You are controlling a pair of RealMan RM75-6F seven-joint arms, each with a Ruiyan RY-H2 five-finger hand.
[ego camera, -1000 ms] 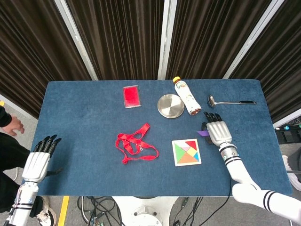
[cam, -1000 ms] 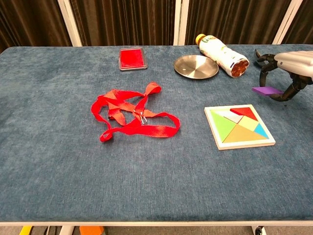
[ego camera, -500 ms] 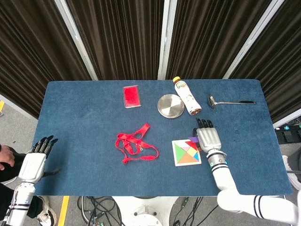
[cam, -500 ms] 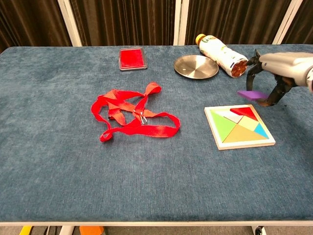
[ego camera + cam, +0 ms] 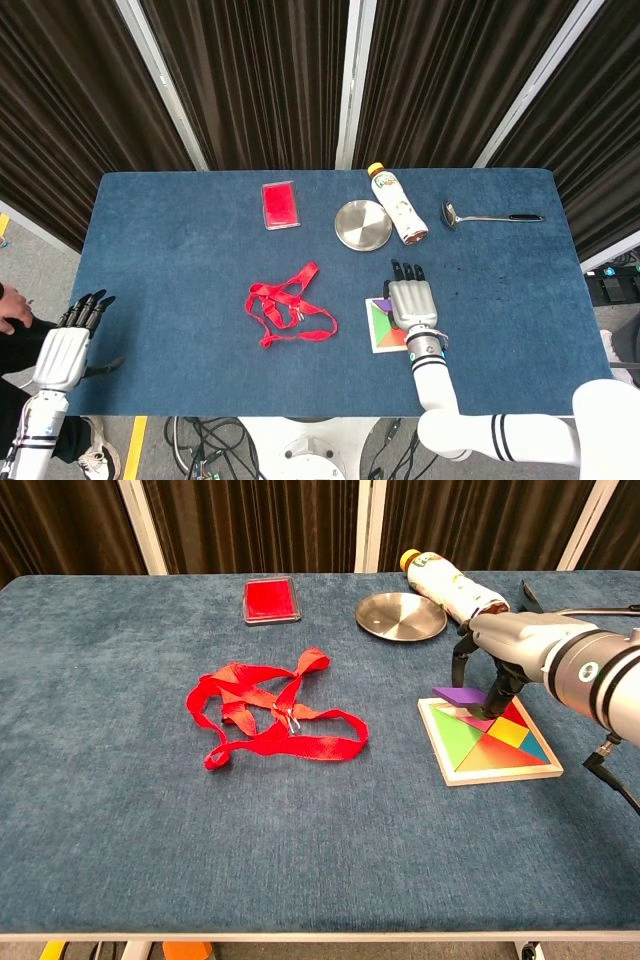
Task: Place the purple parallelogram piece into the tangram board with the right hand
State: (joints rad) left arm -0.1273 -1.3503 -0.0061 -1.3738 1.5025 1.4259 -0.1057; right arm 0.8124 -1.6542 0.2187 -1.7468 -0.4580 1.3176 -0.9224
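Observation:
My right hand [image 5: 409, 301] [image 5: 510, 650] hovers over the tangram board [image 5: 487, 739], a white-framed square tray of coloured pieces near the table's front right. It pinches the purple parallelogram piece [image 5: 462, 695], which hangs just above the board's upper left corner. In the head view the hand covers most of the board [image 5: 379, 335], and only a sliver of the purple piece [image 5: 386, 303] shows at its left. My left hand [image 5: 64, 346] hangs off the table's left front corner, fingers apart, holding nothing.
A tangled red strap [image 5: 270, 712] lies mid-table, left of the board. At the back stand a red flat box [image 5: 270, 599], a metal dish [image 5: 401, 615], a bottle on its side [image 5: 447, 588] and a ladle [image 5: 490, 216].
My right hand has carried the purple piece leftward, from right of the board to over its upper left part. The left hand has drifted slightly left and toward the front.

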